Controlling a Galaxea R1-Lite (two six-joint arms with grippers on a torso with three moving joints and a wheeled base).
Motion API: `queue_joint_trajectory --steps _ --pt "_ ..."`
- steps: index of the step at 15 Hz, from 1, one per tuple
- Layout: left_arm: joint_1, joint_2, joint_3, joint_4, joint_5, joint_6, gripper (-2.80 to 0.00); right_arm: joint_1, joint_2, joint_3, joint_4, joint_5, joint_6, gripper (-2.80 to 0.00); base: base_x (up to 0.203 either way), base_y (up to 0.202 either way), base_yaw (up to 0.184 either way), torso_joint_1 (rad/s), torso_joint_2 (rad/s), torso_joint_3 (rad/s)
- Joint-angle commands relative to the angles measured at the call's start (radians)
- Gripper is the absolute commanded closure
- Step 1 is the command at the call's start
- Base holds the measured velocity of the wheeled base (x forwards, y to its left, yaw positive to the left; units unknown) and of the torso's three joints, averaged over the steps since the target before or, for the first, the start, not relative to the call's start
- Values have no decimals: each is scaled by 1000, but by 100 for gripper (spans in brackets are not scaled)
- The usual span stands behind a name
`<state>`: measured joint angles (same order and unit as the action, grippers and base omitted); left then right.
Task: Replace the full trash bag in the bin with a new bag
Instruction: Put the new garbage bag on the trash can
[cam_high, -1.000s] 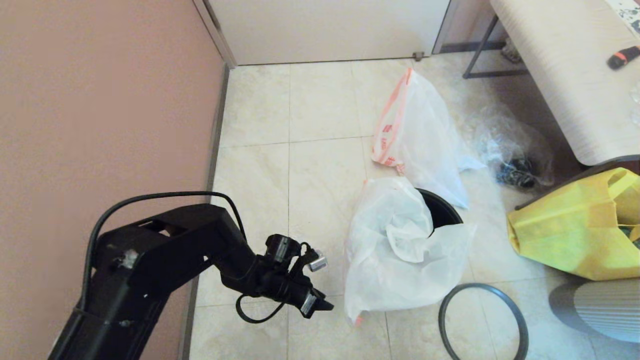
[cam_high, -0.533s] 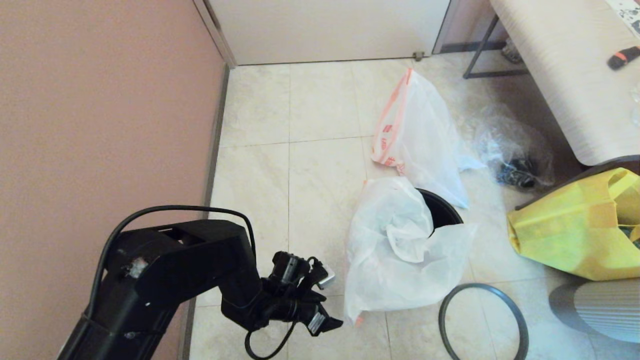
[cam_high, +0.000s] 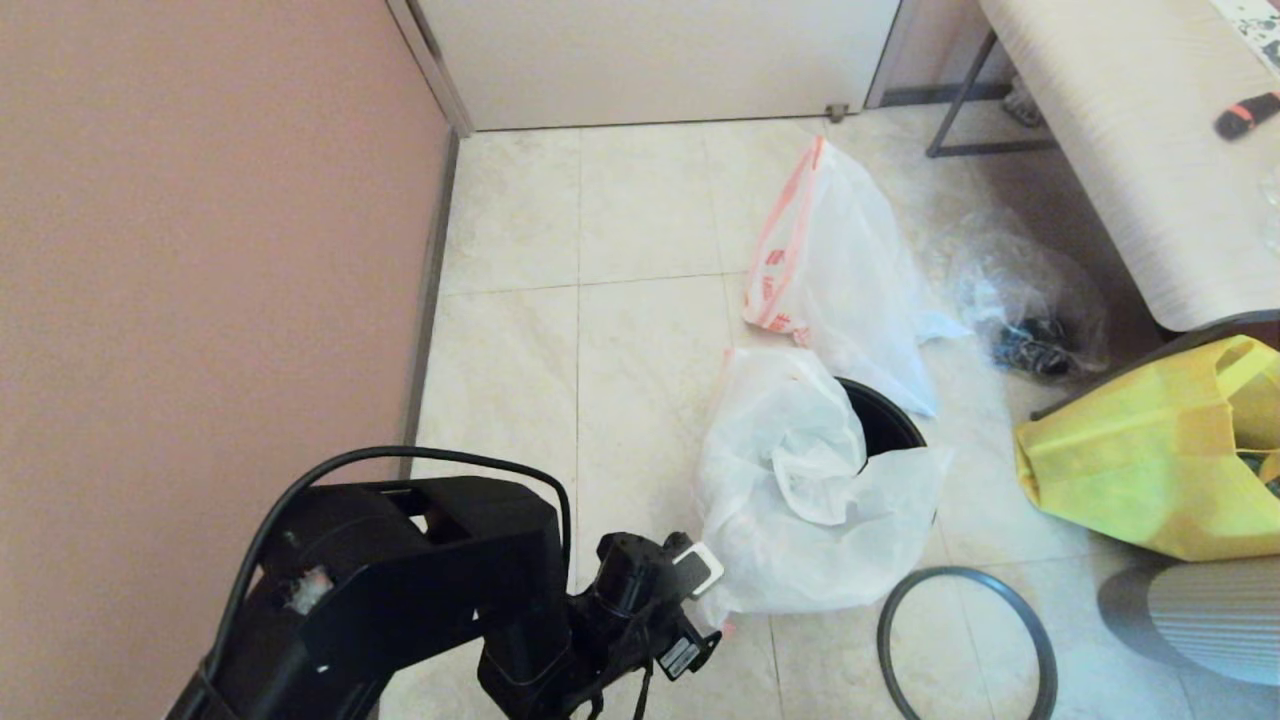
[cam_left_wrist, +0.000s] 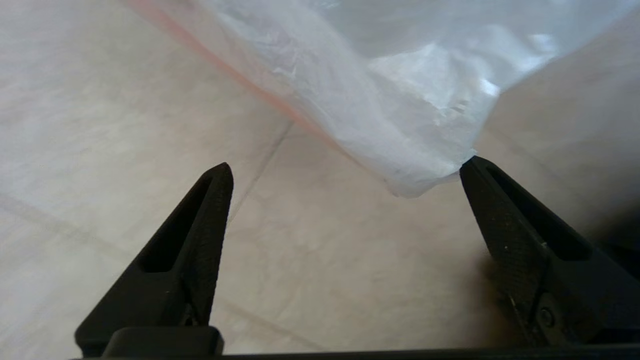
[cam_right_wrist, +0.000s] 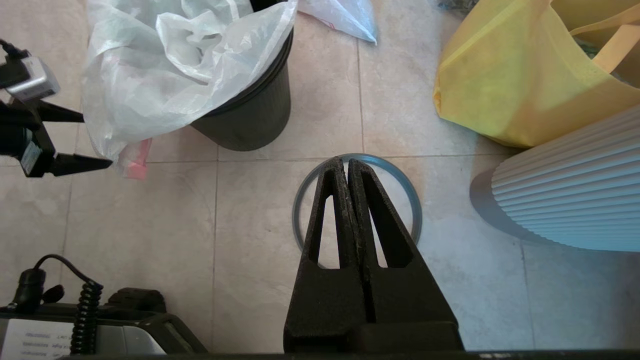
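**Caller:** Bin (cam_high: 885, 425) first: it stands at floor centre, black, with the new bag (cam_high: 800, 500) draped over its mouth and spilling down the side toward eight o'clock. Only the rim arc at one o'clock is uncovered. Your left gripper (cam_high: 700, 625) sits low at the bag's seven o'clock corner, jaws spread wide with nothing gripped.

**Spotter:** Look at the left wrist view: the bag's hanging tip (cam_left_wrist: 415, 185) pokes in between the fingers (cam_left_wrist: 200, 235), brushing the one on the far side. You're not holding anything there.

**Caller:** And the right gripper (cam_right_wrist: 348, 167) is pressed shut, parked above the rim ring (cam_high: 960, 640), which lies flat on the tiles at the bin's five o'clock, apart from it.

**Spotter:** The full trash bag (cam_high: 840, 270) is out, lying at the bin's twelve o'clock. The yellow tote (cam_high: 1130, 470) sits at three o'clock.

**Caller:** Here's your risk, as I read it. The film is thin and limp; close on that tip alone and it may slip out, or you pinch one layer and the mouth stays collapsed.

**Spotter:** Pull too hard toward seven and I'd expect the whole bag to slide off the bin, since the ring isn't clamping it, or the light bin tips.
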<state>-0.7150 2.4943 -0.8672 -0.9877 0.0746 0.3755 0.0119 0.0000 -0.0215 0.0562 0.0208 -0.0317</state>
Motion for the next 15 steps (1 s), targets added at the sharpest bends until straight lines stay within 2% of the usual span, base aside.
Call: queue_joint_trajectory --steps 1,6,8,10,11,15 --pt "-26 19 5 -7 43 2 -280 0 2 0 1 1 -1 0 0 0 0 0 0 0" --pt "-80 -53 118 -9 15 -1 -280 0 2 0 1 1 -1 0 0 0 0 0 0 0" --pt "-88 -13 91 -49 32 3 -280 0 2 0 1 1 -1 0 0 0 0 0 0 0" --pt "-85 59 36 -140 114 10 -280 0 2 0 1 1 -1 0 0 0 0 0 0 0" --pt "-81 67 23 -154 128 17 -280 -1 2 0 1 1 -1 0 0 0 0 0 0 0" --pt "-77 72 -9 -148 134 19 -280 0 2 0 1 1 -2 0 0 0 0 0 0 0"
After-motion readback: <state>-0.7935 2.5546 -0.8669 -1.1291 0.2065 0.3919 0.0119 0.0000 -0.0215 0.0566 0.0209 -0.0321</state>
